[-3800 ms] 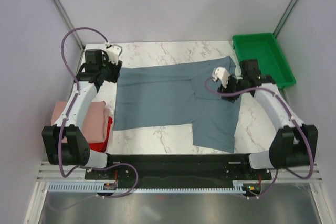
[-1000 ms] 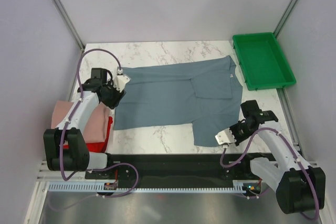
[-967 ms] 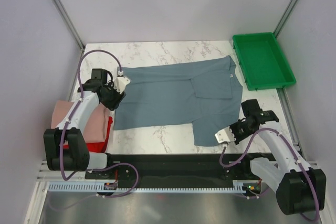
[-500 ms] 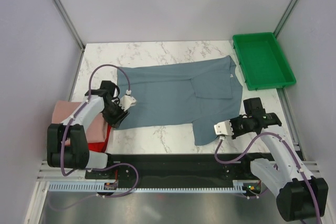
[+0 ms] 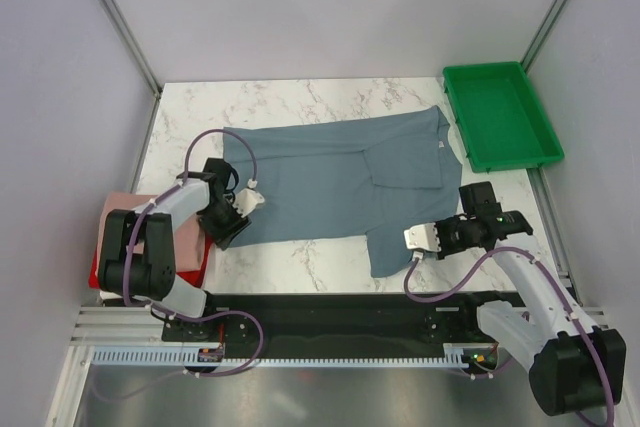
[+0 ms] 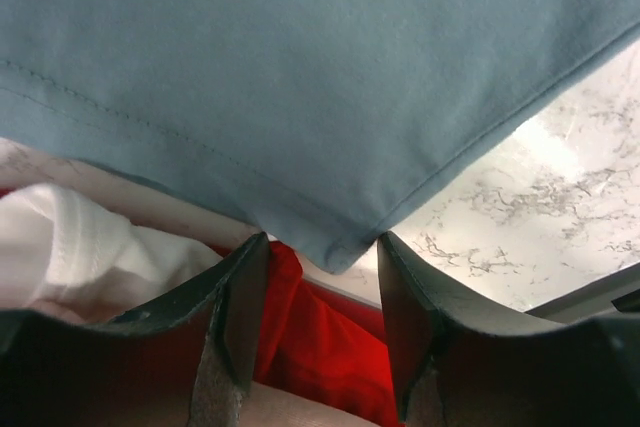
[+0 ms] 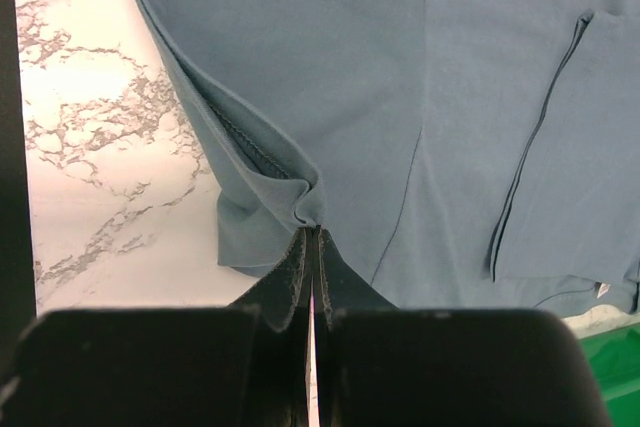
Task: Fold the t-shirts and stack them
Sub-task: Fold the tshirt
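- Slate blue-grey t-shirt (image 5: 330, 177): lying partly folded across the middle of the counter (image 5: 300, 102), its collar pointing toward the right edge.
- Left gripper (image 5: 230, 219): fingers (image 6: 240, 297) standing spread, with the shirt's near-left corner lying between them.
- Right gripper (image 5: 420, 245): jaws pressed together, pinching a puckered fold of hem at the shirt's near-right corner.
- Pink tee (image 5: 186, 247), red tee (image 6: 320, 337), white tee (image 6: 70, 247): sitting folded together at the left edge.
- Green tray (image 5: 500, 112): resting at the far right corner.

overhead view looks down from behind, far; wrist views close, each on a blue-grey t-shirt (image 5: 330, 182) corner
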